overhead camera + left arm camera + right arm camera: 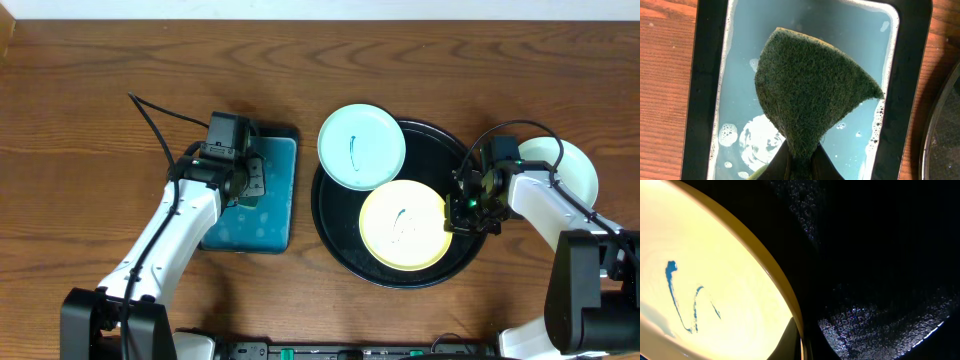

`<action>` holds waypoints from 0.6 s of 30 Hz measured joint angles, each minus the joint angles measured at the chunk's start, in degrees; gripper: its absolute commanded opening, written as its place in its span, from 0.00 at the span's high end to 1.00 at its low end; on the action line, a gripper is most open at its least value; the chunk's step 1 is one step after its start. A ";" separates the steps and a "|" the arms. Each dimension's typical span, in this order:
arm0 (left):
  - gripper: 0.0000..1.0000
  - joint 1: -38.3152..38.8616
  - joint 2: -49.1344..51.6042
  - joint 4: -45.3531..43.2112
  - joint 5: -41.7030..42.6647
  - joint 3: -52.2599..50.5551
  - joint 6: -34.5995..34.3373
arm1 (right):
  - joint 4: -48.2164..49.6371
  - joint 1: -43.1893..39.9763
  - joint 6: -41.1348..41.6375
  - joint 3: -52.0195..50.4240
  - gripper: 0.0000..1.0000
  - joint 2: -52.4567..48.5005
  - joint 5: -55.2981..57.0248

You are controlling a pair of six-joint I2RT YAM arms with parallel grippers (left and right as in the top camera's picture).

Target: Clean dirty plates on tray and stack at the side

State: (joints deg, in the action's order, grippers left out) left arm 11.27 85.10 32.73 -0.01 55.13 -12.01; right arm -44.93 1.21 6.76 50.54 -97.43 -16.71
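Observation:
A pale mint plate [361, 147] with a teal scribble lies on the upper left rim of the round black tray [335, 225]. A pale yellow plate [403, 225] with a teal scribble lies in the tray. My right gripper [455, 212] is shut on its right rim; the right wrist view shows the fingers [802, 347] pinching the yellow plate [715, 280] over the black tray [880, 255]. A third pale plate [575, 175] lies on the table to the right of the tray, partly under the right arm. My left gripper [250, 185] is shut on a green sponge [810, 95].
A rectangular teal tray [245, 230] with soapy water [740, 75] sits left of the black tray, under the sponge. The black tray's edge shows in the left wrist view [940, 145]. A black cable [150, 115] runs over the wooden table behind the left arm.

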 measured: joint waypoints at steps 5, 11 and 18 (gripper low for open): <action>0.93 0.00 0.00 0.26 0.00 0.00 0.00 | 0.00 0.00 0.00 0.00 0.99 0.00 -0.02; 0.93 0.00 0.00 1.07 0.00 0.00 -0.35 | 0.00 0.00 0.02 0.00 0.99 0.00 0.00; 0.93 0.02 0.00 2.45 0.00 0.00 -2.51 | -0.22 0.00 0.00 0.00 0.99 0.00 0.00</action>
State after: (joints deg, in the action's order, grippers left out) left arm 11.29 85.10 35.18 -0.01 55.13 -14.52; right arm -45.15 1.21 6.76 50.54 -97.43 -16.71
